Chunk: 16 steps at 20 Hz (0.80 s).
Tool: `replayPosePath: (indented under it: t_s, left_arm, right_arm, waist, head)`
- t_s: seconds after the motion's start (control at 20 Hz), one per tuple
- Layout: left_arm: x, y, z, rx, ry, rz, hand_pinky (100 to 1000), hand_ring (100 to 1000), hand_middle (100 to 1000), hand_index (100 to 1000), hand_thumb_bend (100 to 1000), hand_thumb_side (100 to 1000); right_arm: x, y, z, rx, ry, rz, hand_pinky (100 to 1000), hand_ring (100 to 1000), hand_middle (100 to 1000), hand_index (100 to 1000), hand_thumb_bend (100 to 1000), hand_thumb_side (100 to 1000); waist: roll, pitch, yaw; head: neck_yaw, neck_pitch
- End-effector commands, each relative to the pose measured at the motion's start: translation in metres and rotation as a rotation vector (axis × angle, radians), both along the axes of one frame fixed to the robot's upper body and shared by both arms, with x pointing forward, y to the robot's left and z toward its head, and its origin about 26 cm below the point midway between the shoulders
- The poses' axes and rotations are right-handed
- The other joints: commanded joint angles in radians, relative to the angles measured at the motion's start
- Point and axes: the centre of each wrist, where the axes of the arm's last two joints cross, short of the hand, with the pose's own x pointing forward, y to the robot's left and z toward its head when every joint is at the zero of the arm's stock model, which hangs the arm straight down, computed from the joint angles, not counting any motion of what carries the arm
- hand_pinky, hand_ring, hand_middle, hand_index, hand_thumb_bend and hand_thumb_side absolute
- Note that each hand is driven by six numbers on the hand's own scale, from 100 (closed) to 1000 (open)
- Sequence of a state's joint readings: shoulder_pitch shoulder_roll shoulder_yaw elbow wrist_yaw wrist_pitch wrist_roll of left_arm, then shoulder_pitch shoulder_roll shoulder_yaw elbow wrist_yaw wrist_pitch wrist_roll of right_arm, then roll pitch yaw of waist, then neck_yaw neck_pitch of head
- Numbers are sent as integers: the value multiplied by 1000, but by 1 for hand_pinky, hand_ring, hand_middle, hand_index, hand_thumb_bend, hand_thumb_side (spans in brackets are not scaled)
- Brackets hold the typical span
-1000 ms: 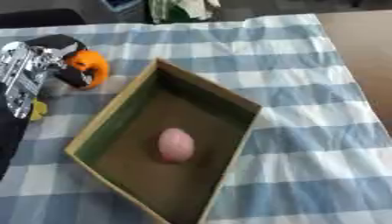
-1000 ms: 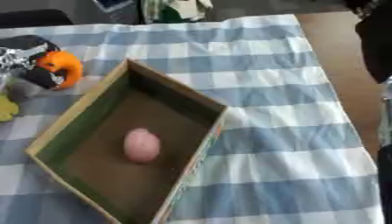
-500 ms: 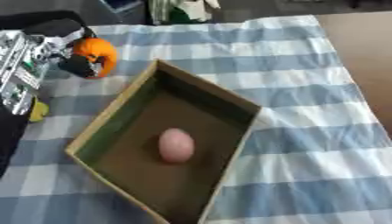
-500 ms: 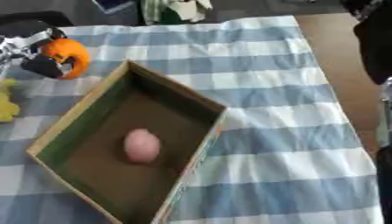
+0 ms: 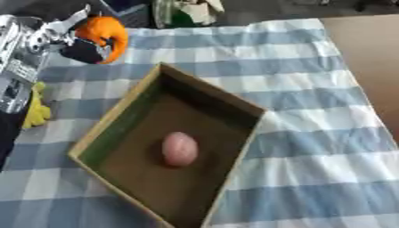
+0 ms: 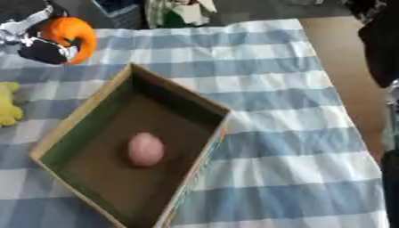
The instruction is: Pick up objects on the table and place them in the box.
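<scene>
My left hand (image 5: 74,43) is raised at the upper left, above the table, with its fingers curled round an orange object (image 5: 103,32). It hangs beyond the far left corner of the cardboard box (image 5: 124,116), which lies open in the middle of the checked cloth. A pink egg-shaped object (image 5: 179,148) rests on the box floor. A yellow object (image 6: 8,108) lies on the cloth left of the box. My right arm (image 6: 383,53) shows only as a dark shape along the right edge of the right eye view; its hand is hidden.
The blue and white checked cloth (image 5: 311,133) covers the table, with bare brown table (image 5: 370,49) at the right. Some clutter (image 5: 187,11) sits past the far edge.
My left hand has lifted the orange object up and toward the far side, away from the cloth. The box and the pink object have not moved.
</scene>
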<state>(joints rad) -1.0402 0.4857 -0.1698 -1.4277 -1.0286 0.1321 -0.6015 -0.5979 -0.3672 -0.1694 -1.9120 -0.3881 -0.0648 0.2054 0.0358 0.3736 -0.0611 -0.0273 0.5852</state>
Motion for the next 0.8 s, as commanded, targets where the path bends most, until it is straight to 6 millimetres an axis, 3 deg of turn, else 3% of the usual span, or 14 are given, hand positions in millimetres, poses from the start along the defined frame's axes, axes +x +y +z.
replayPosePath:
  t_s: [0.05,0.2,0.45,0.8]
  left_arm:
    - [-21,-4,22,49,-86,-63,401,591,523,681,100,288]
    - [-39,-15,28,88,-130,-148,400,584,518,678,100,326]
    - [-72,-31,34,130,-183,-287,397,577,512,672,100,280]
    - [-104,-43,27,179,-166,-430,384,572,503,658,100,288]
  right_arm:
    - [-4,-2,7,-6,-22,-10,812,640,507,772,100,627]
    - [-4,-1,7,-3,-23,-9,811,639,508,771,100,625]
    - [-5,0,8,-1,-24,-5,811,639,508,771,100,626]
    - [-6,2,9,1,-24,0,811,640,508,771,100,626]
  waist:
    - [-1,-32,1]
    - [-1,-35,2]
    - [1,-40,5]
    - [3,-43,6]
  head:
    - [-1,2]
    - [-2,3]
    - [-2,5]
    - [-4,7]
